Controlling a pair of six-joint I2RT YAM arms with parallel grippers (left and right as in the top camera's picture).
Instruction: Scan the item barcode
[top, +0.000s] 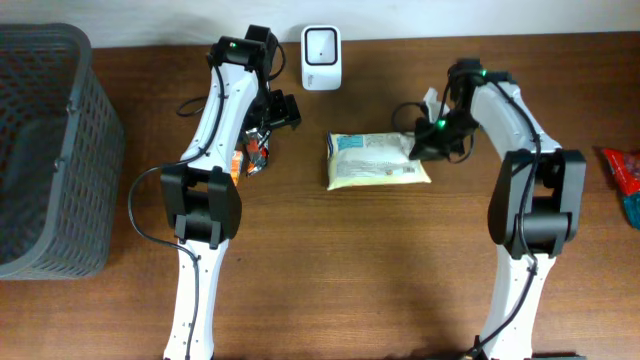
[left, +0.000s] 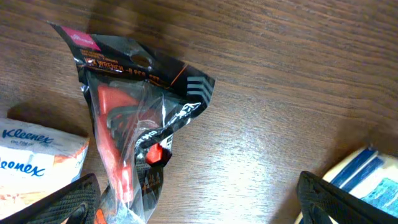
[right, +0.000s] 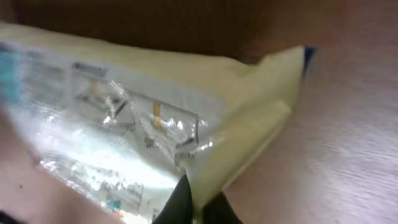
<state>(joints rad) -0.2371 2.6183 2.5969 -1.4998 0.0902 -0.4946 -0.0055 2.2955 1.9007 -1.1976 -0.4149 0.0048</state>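
So, where is the item at this moment?

Flat on the worktop (top: 400, 280), mid-table: a pale-yellow pack (top: 377, 160) with blue print, lying a little below and to the right of the white scanner (top: 320, 45), apart from it.

And the jaws?

The right jaws are pressed together on the pack's right-hand edge, pinching the flat seam near a corner. The left jaws stand wide apart over a black-and-orange wrench packet (left: 134, 118), touching nothing, with a tissue pack (left: 37, 162) just beside it.

How would you expect the pack to handle?

Soft and light, I'd say. The film is glossy and crinkled, so probably slippery, and the body looks like it would sag or swing if lifted from one end.

Is the seam a good place to hold it, then?

It is thin enough for a narrow pinch and stiffer than the belly, so yes. The risk is film sliding out, or the pack drooping so its printed face tilts away from the scanner window. I cannot tell where the barcode sits.
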